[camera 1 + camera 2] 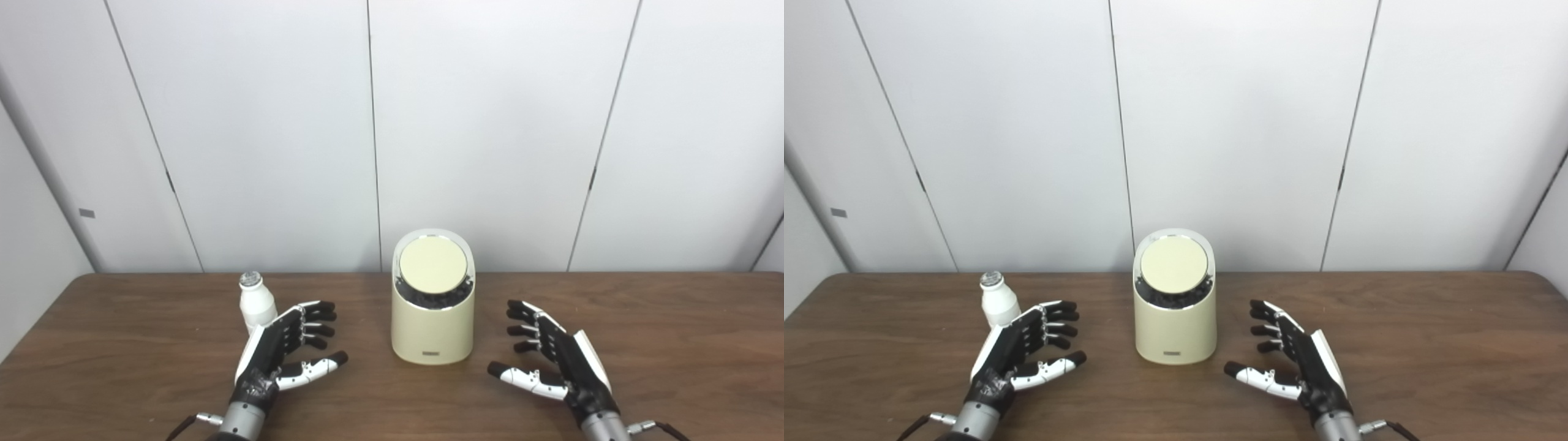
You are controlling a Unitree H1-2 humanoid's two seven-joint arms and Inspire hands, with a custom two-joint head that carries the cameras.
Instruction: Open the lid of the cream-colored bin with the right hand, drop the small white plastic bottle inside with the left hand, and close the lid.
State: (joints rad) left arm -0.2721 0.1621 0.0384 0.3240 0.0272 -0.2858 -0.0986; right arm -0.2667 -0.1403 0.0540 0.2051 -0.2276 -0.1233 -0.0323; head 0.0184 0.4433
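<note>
A cream-colored bin (432, 324) stands upright in the middle of the table, its round slanted lid (433, 264) down and facing me. A small white plastic bottle (256, 302) with a silver cap stands upright to the left of the bin. My left hand (286, 349) hovers open just in front of and right of the bottle, partly covering its base, holding nothing. On the other side of the bin, my right hand (551, 358) hovers open with fingers spread, a short gap from the bin's wall.
The brown wooden table (122, 343) spreads wide to both sides, with its back edge against a white panelled wall (490, 122). Nothing else stands on it.
</note>
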